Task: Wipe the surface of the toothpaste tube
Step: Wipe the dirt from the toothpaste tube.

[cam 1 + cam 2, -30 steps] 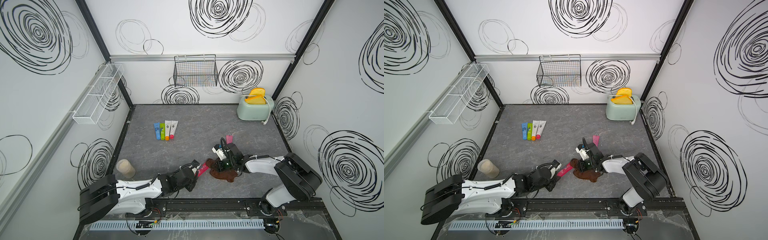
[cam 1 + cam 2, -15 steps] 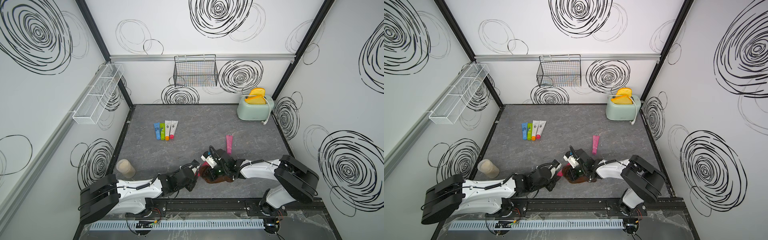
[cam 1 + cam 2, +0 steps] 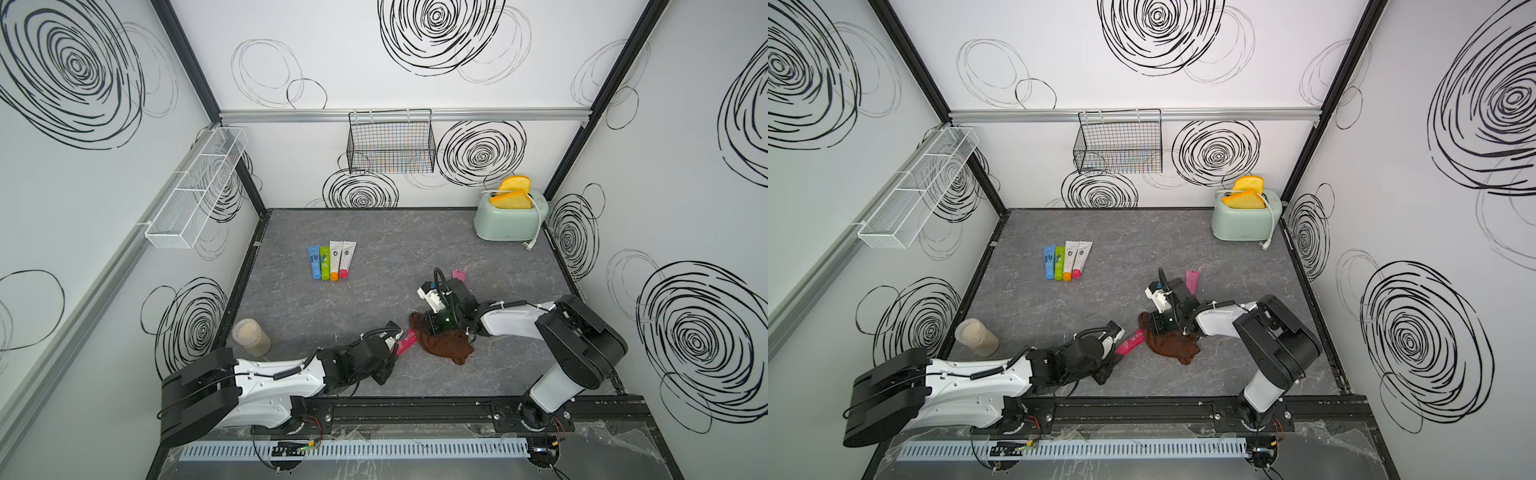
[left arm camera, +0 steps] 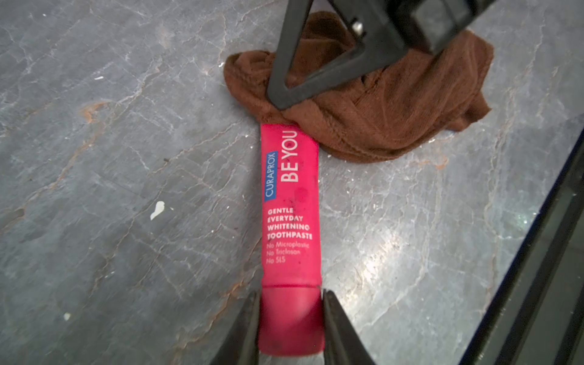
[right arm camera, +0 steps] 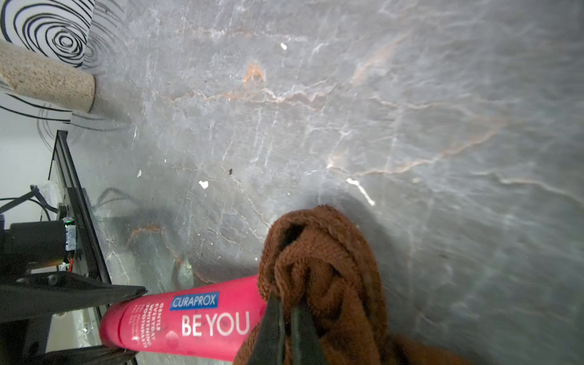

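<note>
A red toothpaste tube (image 4: 290, 205) lies flat on the grey floor near the front, seen in both top views (image 3: 406, 341) (image 3: 1133, 341). My left gripper (image 4: 290, 297) is shut on its cap end, one finger on each side. My right gripper (image 5: 284, 303) is shut on a bunched brown cloth (image 5: 325, 268). The cloth (image 4: 379, 120) lies over the tube's far end and hides it, and the rest of it spreads on the floor (image 3: 444, 349). The label part of the tube (image 5: 189, 322) is uncovered.
Several coloured tubes (image 3: 331, 259) lie in a row at mid-left. A pink tube (image 3: 458, 275) lies behind the right arm. A beige jar (image 3: 251, 336) stands front left, a mint toaster (image 3: 510, 216) back right. A wire basket (image 3: 390, 143) and a white rack (image 3: 195, 195) hang on the walls.
My right gripper slid the cloth along the tube toward the cap, covering most of it, then drew back toward the tube's far end. The left gripper and the tube stayed put.
</note>
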Robot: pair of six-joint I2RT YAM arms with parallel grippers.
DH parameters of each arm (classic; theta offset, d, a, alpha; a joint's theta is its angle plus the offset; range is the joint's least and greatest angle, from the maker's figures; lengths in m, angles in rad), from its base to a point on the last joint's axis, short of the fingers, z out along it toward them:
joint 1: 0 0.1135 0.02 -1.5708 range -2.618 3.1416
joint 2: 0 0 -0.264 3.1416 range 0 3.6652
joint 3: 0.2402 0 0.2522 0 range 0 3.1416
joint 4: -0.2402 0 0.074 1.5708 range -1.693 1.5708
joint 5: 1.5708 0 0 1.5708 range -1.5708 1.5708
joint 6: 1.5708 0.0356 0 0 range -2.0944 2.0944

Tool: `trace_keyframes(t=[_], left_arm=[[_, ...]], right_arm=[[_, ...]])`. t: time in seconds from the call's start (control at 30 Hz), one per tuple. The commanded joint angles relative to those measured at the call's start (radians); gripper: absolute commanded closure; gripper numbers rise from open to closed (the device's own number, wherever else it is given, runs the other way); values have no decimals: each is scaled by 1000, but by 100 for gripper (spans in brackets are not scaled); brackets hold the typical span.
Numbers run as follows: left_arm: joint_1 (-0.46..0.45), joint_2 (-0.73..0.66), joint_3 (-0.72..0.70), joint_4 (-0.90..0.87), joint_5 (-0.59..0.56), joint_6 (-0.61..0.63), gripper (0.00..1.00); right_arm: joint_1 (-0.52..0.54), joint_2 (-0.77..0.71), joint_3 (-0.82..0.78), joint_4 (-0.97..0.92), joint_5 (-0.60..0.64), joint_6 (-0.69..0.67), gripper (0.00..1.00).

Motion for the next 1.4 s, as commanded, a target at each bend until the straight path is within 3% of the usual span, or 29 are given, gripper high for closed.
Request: trace_keyframes(t=[0.0, 0.2, 0.33, 0.6, 0.73, 0.83, 1.1, 1.23, 1.37], left_arm=[[-6, 6, 27, 73, -2, 6, 100], [-10, 10, 27, 70, -13, 6, 100], [-11, 22, 32, 68, -18, 6, 100], [-34, 28, 33, 66, -39, 4, 100], [-36, 24, 32, 70, -36, 6, 100], [-37, 33, 34, 73, -35, 8, 100], [-38, 42, 39, 69, -43, 9, 100], [-39, 47, 41, 69, -45, 9, 100], [-37, 50, 41, 61, -51, 2, 100]], right_arm=[[67, -18, -18, -19, -6, 3, 100], [152, -101, -81, 38, -57, 90, 100], [197, -117, -90, 52, -16, 104, 100], [-34, -63, -121, 20, -6, 9, 100], [-83, -49, -118, 33, -8, -1, 100], [-44, -28, -123, 79, -63, 26, 100], [182, -84, -111, 110, -86, 126, 100], [187, -76, -111, 97, -78, 113, 100], [85, -45, -115, 63, -83, 61, 100]])
